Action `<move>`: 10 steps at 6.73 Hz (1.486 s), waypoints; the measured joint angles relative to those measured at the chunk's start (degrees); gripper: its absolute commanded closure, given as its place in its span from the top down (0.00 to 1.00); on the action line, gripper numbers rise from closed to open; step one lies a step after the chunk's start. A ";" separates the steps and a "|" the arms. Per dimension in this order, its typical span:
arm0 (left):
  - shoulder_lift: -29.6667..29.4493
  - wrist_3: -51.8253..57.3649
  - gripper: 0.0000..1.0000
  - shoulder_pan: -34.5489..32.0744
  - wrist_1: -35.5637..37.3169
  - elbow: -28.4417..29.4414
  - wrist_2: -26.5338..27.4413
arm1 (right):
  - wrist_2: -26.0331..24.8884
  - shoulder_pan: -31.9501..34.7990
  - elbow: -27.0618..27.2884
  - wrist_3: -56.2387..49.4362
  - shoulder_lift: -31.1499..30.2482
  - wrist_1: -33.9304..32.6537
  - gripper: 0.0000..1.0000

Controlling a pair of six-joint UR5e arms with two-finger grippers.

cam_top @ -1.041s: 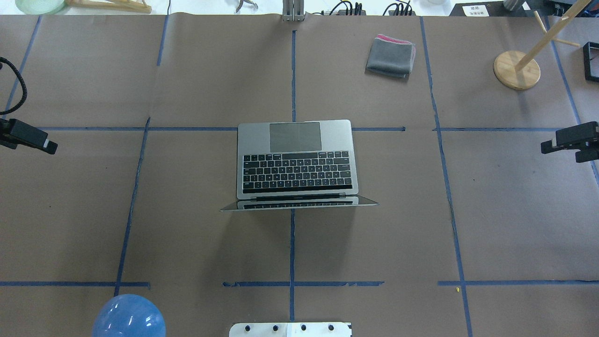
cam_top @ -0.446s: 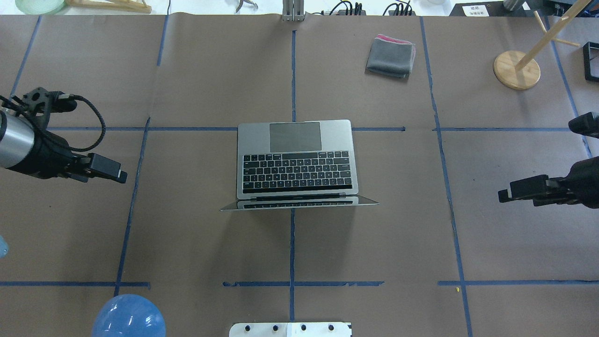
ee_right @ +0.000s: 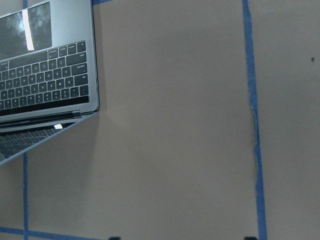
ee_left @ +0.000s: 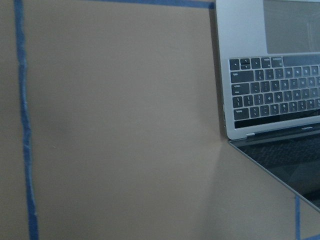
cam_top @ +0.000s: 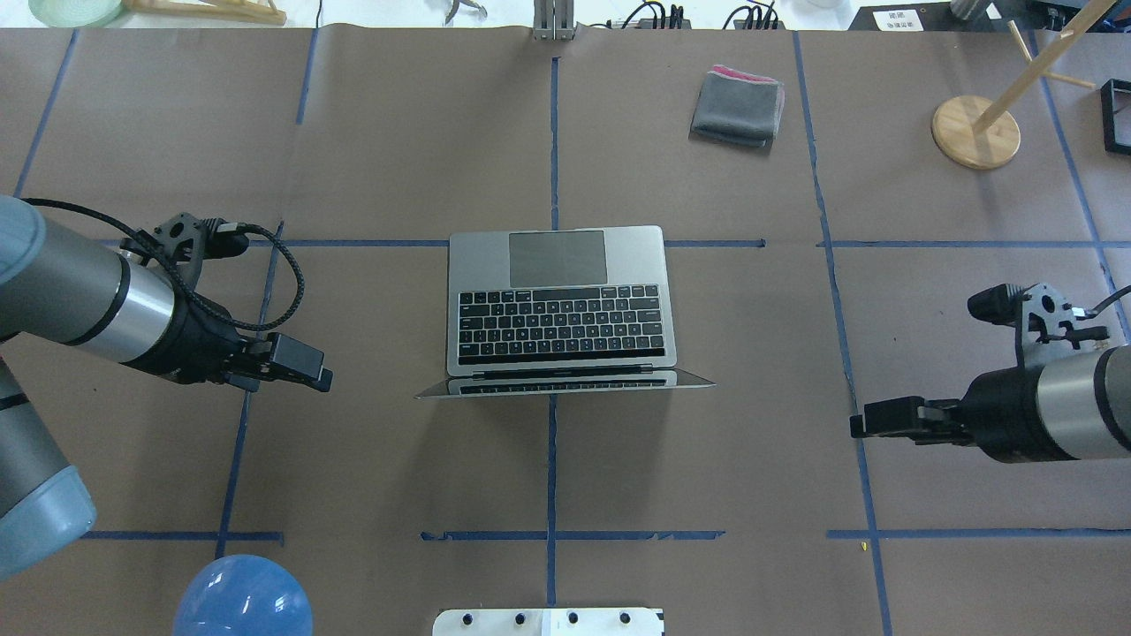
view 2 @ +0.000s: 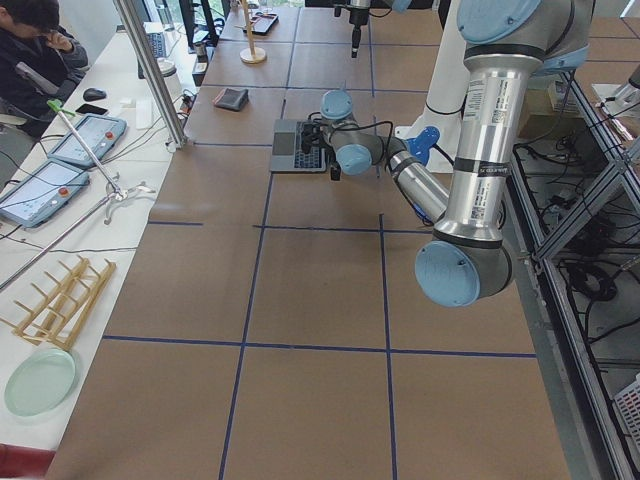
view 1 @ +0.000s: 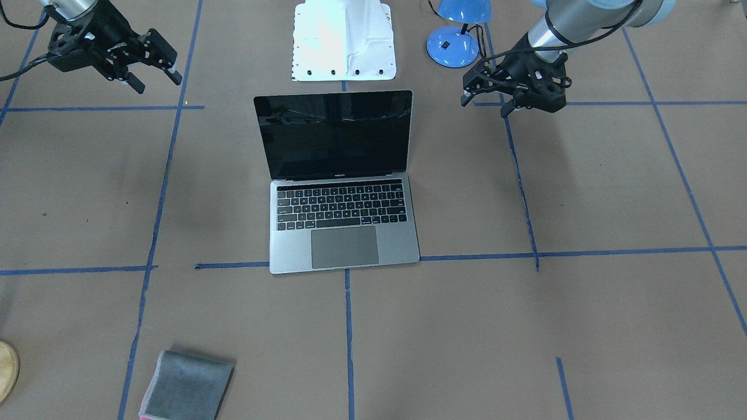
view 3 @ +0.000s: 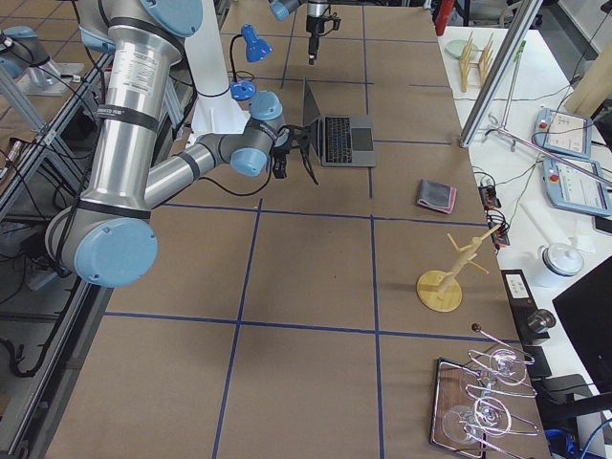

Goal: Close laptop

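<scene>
laptop point(cam_top: 562, 305): slim grey metal slab, black keys, large smooth trackpad, glossy black screen. lid is up and leaning back toward the robot's base. it lies flat on the matte brown paper table point(cam_top: 398, 132), which is gridded with blue tape point(cam_top: 552, 459).

it sits between the two tools, touching neither. the hinge corner is near the left gripper point(view 1: 484, 106), just past its fingertips with bare paper between. it's well apart from the right gripper point(view 1: 156, 81), which sits a bit nearer the base than the hinge line.

both are black two-finger units on silver and black wrists. left: fingers spread, nothing held. right: fingers spread wide, nothing held; both tips show far apart at the bottom edge of its wrist view.

pose: both forearms come in from the sides, roughly level over the table, with the tools angled in toward the laptop and down. neither touches the paper.

beyond the laptop, on the side away from the base: folded grey cloth point(cam_top: 738, 108), soft with a pink edge.
</scene>
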 measured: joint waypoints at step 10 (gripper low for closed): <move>-10.25 -9.99 0.00 9.01 0.19 0.45 4.30 | -15.77 -13.63 -1.58 5.70 13.86 -0.87 0.00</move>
